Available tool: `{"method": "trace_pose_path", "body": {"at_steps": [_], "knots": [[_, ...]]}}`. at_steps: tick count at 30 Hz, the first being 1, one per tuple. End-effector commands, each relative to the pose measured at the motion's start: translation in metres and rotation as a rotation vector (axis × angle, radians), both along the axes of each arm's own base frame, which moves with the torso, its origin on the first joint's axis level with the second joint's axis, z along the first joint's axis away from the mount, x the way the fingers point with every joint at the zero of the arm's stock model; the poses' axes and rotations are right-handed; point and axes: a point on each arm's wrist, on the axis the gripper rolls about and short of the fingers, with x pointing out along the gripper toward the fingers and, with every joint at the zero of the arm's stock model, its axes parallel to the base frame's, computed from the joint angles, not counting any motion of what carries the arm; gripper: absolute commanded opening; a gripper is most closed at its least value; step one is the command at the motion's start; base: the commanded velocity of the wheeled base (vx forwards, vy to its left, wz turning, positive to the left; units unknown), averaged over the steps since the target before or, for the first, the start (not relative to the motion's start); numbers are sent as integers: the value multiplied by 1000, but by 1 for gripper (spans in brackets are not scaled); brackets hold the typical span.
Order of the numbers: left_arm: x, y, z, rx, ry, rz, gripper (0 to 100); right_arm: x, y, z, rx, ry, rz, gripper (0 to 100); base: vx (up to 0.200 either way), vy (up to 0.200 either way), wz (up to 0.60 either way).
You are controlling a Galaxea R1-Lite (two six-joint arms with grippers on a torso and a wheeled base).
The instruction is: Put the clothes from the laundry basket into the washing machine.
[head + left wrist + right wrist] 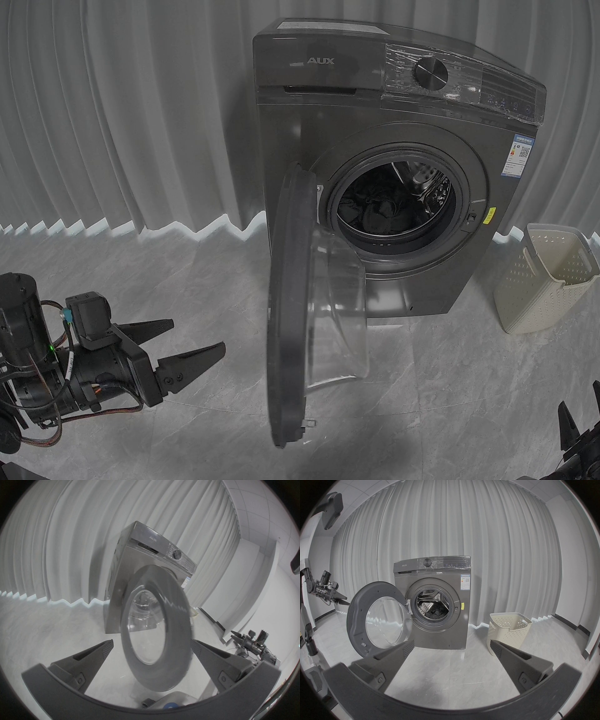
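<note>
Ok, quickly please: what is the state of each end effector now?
Left end effector: open, holding nothing.
Right end effector: open, holding nothing.

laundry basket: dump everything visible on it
The laundry basket is cream plastic with perforated walls and handle cut-outs near the rim. It stands upright on the grey floor, right of the washing machine and apart from it, before the curtain. The visible interior looks empty; nothing touches it but the floor.

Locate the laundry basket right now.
Head view: the laundry basket stands on the floor on the robot's right, beside the washing machine but not touching it, with the curtain behind.
</note>
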Motion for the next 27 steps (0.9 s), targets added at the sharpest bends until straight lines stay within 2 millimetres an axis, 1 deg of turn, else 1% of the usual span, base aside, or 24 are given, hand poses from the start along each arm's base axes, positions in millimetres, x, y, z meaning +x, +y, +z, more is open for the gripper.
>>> {"method": "trace_pose_path", "body": {"at_steps": [1, 3, 4, 6, 7, 11, 14, 15, 17, 18, 19, 20, 22, 24, 27], "knots": [[4, -3, -1, 24, -6, 33, 100, 0, 0, -5, 0, 1, 2, 100, 0, 0, 0], [11, -7, -6, 63, 4, 42, 100, 0, 0, -5, 0, 1, 3, 100, 0, 0, 0], [17, -11, -9, 89, 7, 43, 100, 0, 0, -5, 0, 1, 3, 100, 0, 0, 0], [23, -14, -10, 107, 5, 40, 100, 0, 0, -5, 0, 1, 3, 100, 0, 0, 0], [34, -21, -14, 122, 10, 35, 100, 0, 0, -5, 0, 1, 2, 100, 0, 0, 0], [57, -40, -20, 117, 9, 19, 100, 0, 0, -5, 0, 1, 2, 100, 0, 0, 0], [57, -40, -20, 117, 9, 19, 100, 0, 0, -5, 0, 1, 2, 100, 0, 0, 0], [86, -60, -29, 108, 1, 19, 100, 0, 0, -5, 0, 1, 0, 100, 0, 0, 0], [92, -72, -30, 91, -18, 0, 100, 0, 0, -5, 1, 1, -1, 100, 0, 0, 0], [95, -79, -29, 79, -28, -12, 100, 0, 0, -5, 1, 1, -1, 100, 0, 0, 0], [95, -79, -29, 79, -28, -12, 100, 0, 0, -5, 0, 1, -1, 100, 0, 0, 0], [98, -92, -25, 29, -36, -31, 100, 0, 0, -5, 1, 1, -1, 100, 0, 0, 0], [93, -104, -21, -34, -12, -39, 100, 0, 0, -5, 1, 1, -1, 100, 0, 0, 0], [90, -106, -22, -51, 6, -22, 100, 0, 0, -5, 1, 1, -1, 100, 0, 0, 0], [88, -101, -23, -51, 6, -5, 100, 0, 0, -5, 1, 1, -1, 100, 0, 0, 0]]}}
